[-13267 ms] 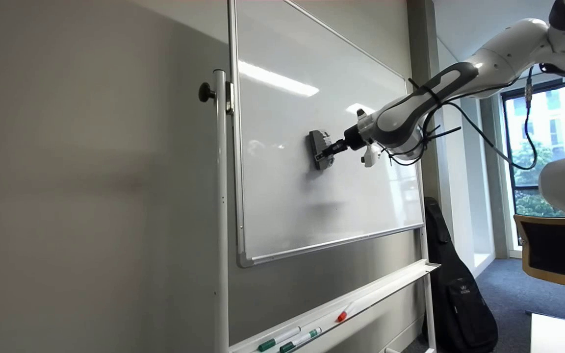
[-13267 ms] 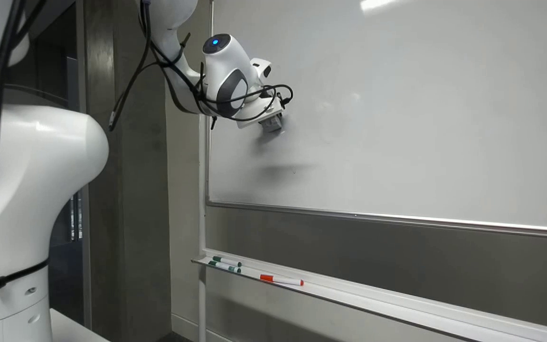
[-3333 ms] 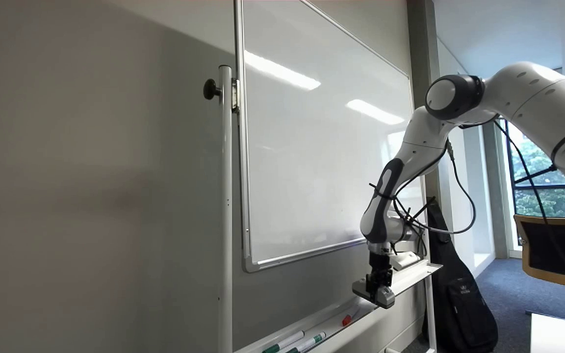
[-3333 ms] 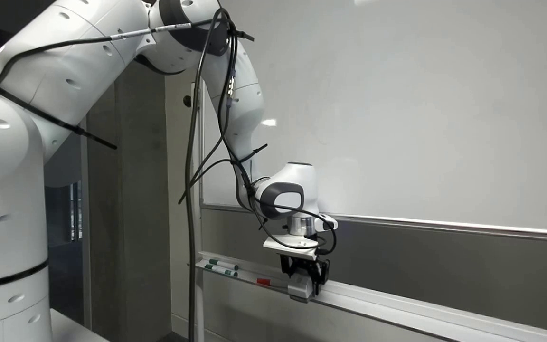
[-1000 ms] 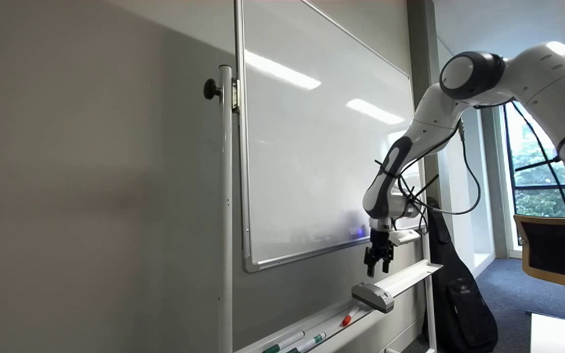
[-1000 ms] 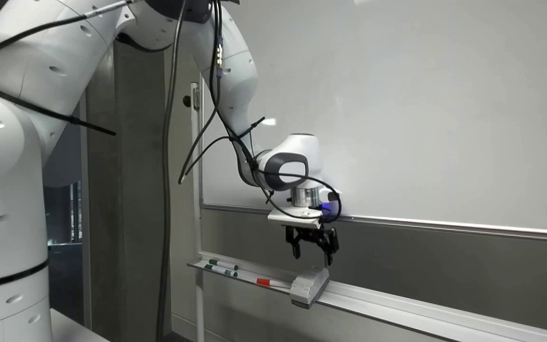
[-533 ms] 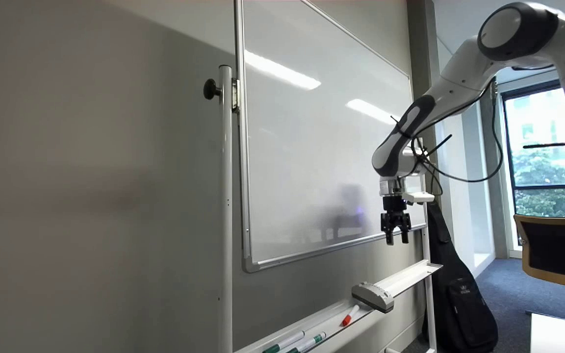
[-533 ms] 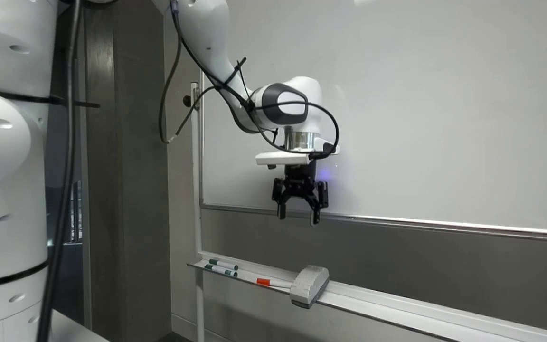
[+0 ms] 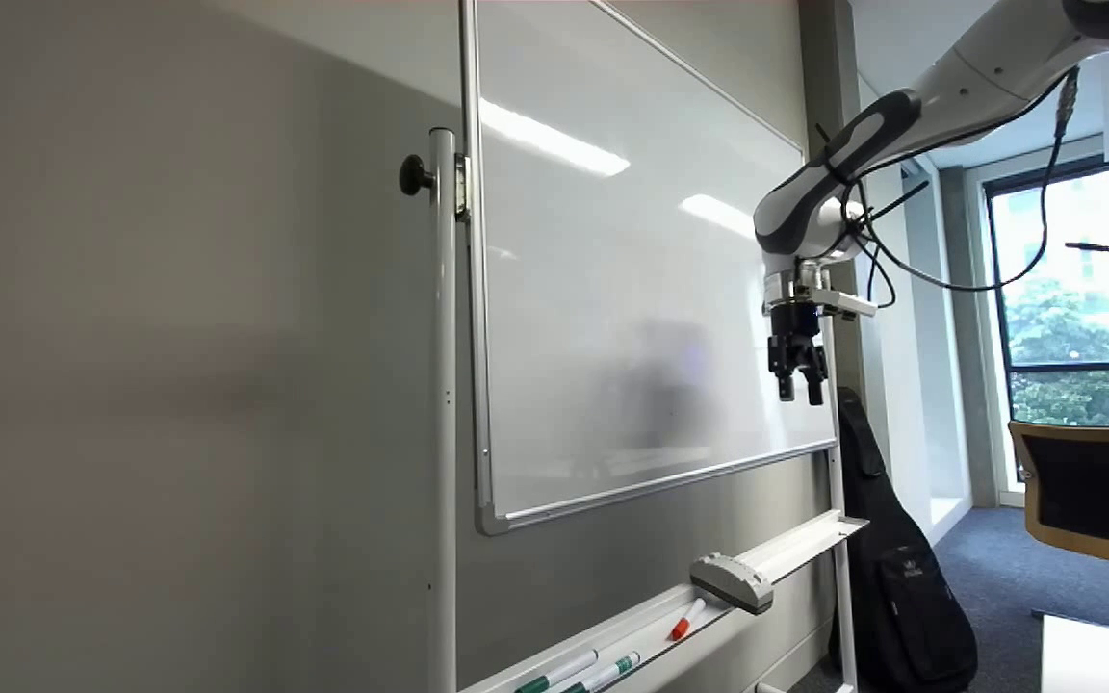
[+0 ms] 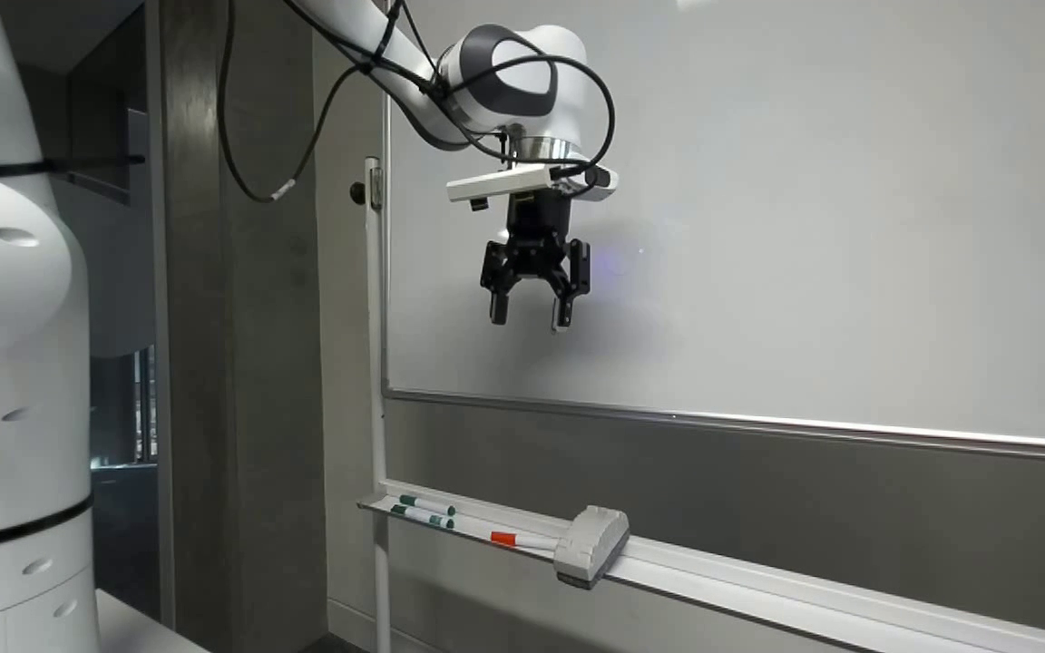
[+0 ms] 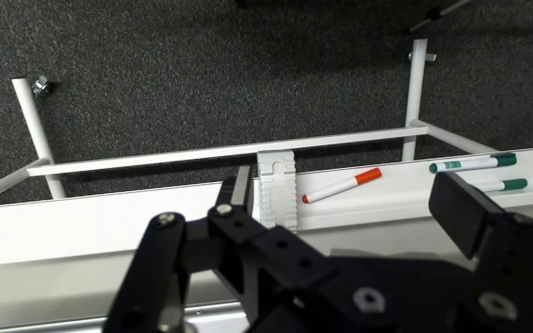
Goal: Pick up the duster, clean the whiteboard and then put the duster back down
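Note:
Across the white tray (image 10: 758,594) below the board lies the duster (image 10: 592,544), a ribbed pale grey block with a darker underside. It juts past the tray's front edge in an exterior view (image 9: 733,582). High above it, in front of the lower part of the whiteboard (image 10: 804,227), hangs my gripper (image 10: 530,322), pointing down. Its fingers stand wide apart with nothing held between them. From the wrist the duster (image 11: 277,185) shows far below, its near end partly covered by a finger. The whiteboard (image 9: 612,289) shows only reflections and a shadow, with no clear writing.
A red marker (image 11: 340,186) rests on the tray beside the duster, and two green-capped markers (image 10: 423,510) lie near the tray's end. The stand's post (image 9: 443,414) rises at the board's edge. A black guitar case (image 9: 901,549) and a chair (image 9: 1089,491) are behind.
Earlier my gripper held the duster against the board, then on the tray. It has since let go and risen well clear, moving back from the board; the duster stays where it lies.

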Controlling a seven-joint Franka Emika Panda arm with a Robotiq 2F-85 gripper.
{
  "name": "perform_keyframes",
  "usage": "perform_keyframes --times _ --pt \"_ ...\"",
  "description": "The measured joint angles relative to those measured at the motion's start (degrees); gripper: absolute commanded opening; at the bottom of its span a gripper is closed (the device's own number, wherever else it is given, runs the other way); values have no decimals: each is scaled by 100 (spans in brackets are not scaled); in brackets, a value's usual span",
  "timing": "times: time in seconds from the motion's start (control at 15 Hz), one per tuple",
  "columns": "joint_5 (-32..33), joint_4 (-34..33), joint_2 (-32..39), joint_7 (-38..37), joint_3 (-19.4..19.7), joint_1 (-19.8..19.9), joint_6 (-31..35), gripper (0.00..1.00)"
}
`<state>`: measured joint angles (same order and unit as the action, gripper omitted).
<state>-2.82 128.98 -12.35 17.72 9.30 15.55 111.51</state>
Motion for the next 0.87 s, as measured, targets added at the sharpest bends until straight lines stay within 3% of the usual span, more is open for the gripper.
perform_keyframes --times 0.87 --pt "0 3 159 0 52 -57 5 100"
